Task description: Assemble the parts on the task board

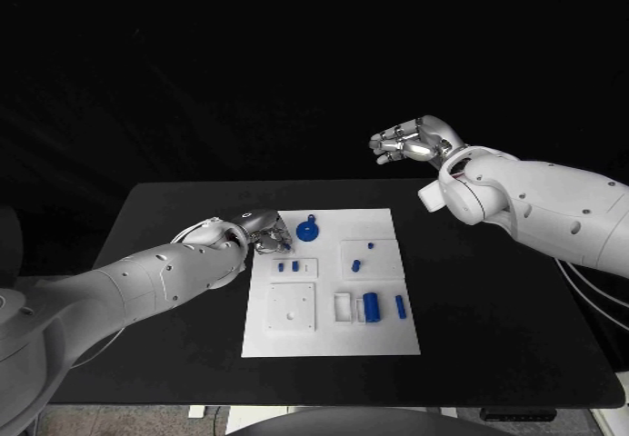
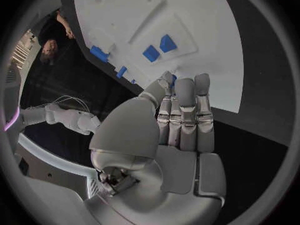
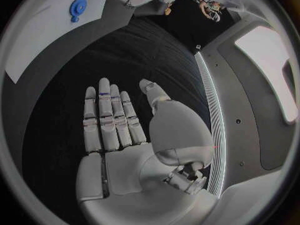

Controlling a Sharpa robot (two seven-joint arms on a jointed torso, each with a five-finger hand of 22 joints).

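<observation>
We see the robot's left hand (image 1: 263, 229) resting at the left edge of the flat white rectangular task board (image 1: 388, 338), which lies mid-table. A round blue disc part (image 1: 307, 230) sits just right of that hand. Small blue block parts (image 1: 287, 267) lie just nearer than the hand. The right hand (image 1: 414, 139) hangs well beyond the board's far right corner.

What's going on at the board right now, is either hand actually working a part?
The left hand holds a small blue part, as far as the pictures show. The left hand is at the task board's far left corner, its fingers curled against the thumb beside the round blue part. The right hand is raised beyond the table's far edge, fingers open and empty in its wrist view. The other blue parts, including the blue cylinder, lie loose on the board.
</observation>
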